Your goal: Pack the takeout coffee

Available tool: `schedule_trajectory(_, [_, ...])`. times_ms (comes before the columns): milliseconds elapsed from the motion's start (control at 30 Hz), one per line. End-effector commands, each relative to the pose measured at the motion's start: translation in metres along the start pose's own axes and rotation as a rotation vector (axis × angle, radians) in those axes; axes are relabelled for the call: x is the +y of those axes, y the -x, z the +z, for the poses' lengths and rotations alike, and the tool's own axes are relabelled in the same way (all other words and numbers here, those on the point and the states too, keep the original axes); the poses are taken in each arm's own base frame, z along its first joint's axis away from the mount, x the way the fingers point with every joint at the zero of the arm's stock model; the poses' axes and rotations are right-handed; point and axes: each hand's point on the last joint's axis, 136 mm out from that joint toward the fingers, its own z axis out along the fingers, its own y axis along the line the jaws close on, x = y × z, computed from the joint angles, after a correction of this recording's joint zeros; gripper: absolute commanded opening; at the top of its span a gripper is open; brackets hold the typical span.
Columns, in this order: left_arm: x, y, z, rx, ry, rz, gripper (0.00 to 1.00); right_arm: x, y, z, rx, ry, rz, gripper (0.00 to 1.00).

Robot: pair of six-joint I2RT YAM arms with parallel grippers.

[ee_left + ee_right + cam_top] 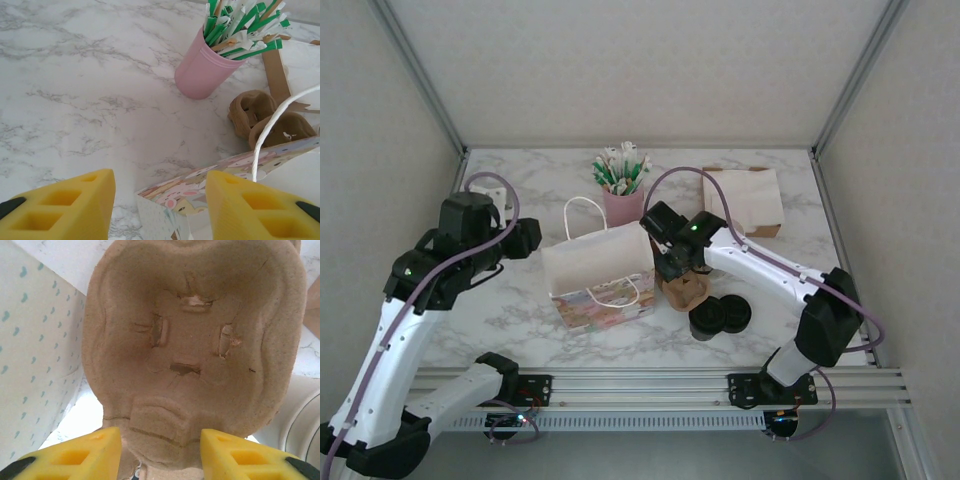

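Note:
A brown pulp cup carrier [686,290] lies right of the printed paper bag [598,272]. My right gripper [673,268] hangs open over the carrier [192,340]. Its yellow fingers [240,452] stand either side of the carrier's near rim without touching it, and the well below is empty. My left gripper [527,238] is open at the bag's left end, with the bag's corner [170,200] below the gap and nothing held. Two round black tops [720,316] sit just right of the carrier. I cannot tell whether either is the takeout coffee.
A pink cup of wrapped straws [623,198] stands behind the bag, also in the left wrist view [202,67]. A cardboard box [745,198] sits at the back right. The bag's white handle [270,127] arches up. A white curved wall [302,415] sits close right of the carrier.

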Motion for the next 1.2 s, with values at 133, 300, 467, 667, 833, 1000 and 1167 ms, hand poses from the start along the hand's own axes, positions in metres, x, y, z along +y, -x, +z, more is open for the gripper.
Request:
schedule_trajectory(133, [0.003, -0.002, -0.005, -0.016, 0.008, -0.023, 0.52, 0.002, -0.011, 0.015, 0.062, -0.031, -0.040, 0.47])
schedule_trajectory(300, [0.004, -0.003, -0.004, -0.014, 0.013, -0.026, 0.52, -0.001, -0.014, 0.022, 0.078, -0.056, -0.044, 0.47])
schedule_trajectory(467, [0.004, -0.003, -0.005, -0.019, 0.014, -0.026, 0.52, 0.001, -0.017, 0.030, 0.102, -0.060, -0.044, 0.47])
schedule_trajectory(667, [0.005, -0.003, -0.005, -0.020, 0.016, -0.028, 0.52, -0.003, -0.019, 0.038, 0.113, -0.061, 0.005, 0.47])
schedule_trajectory(833, [0.006, -0.002, -0.006, -0.026, 0.019, -0.029, 0.52, -0.007, -0.017, 0.035, 0.103, -0.046, 0.067, 0.48])
schedule_trajectory(1000, [0.006, -0.002, -0.006, -0.028, 0.019, -0.032, 0.52, -0.008, -0.015, 0.031, 0.099, -0.033, 0.129, 0.48])
schedule_trajectory(1167, [0.007, -0.002, -0.006, -0.029, 0.022, -0.036, 0.52, -0.009, -0.019, 0.033, 0.123, -0.040, 0.180, 0.48])
